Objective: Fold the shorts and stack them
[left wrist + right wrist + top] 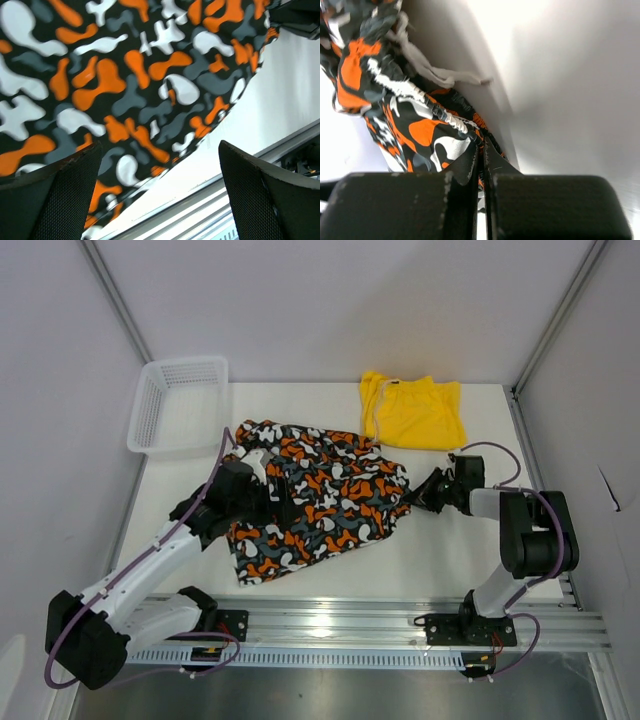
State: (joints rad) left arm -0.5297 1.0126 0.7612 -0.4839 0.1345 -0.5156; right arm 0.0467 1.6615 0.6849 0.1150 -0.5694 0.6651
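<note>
The patterned shorts (325, 495) lie rumpled in the middle of the table, orange, white and grey blotches on black. My right gripper (413, 499) is at their right edge, shut on the elastic waistband (451, 118); the pale drawstring (434, 73) hangs loose beside it. In the right wrist view the right gripper (483, 149) pinches that fabric between closed jaws. My left gripper (283, 492) hovers over the left half of the patterned shorts (125, 85). In the left wrist view the left gripper (160, 192) stands wide open with nothing between its fingers (55, 200). The yellow shorts (412, 412) lie flat at the back right.
A white mesh basket (178, 405) stands at the back left corner. The aluminium rail (380, 625) runs along the near edge, seen also in the left wrist view as the rail (240, 175). White walls close in the table on both sides.
</note>
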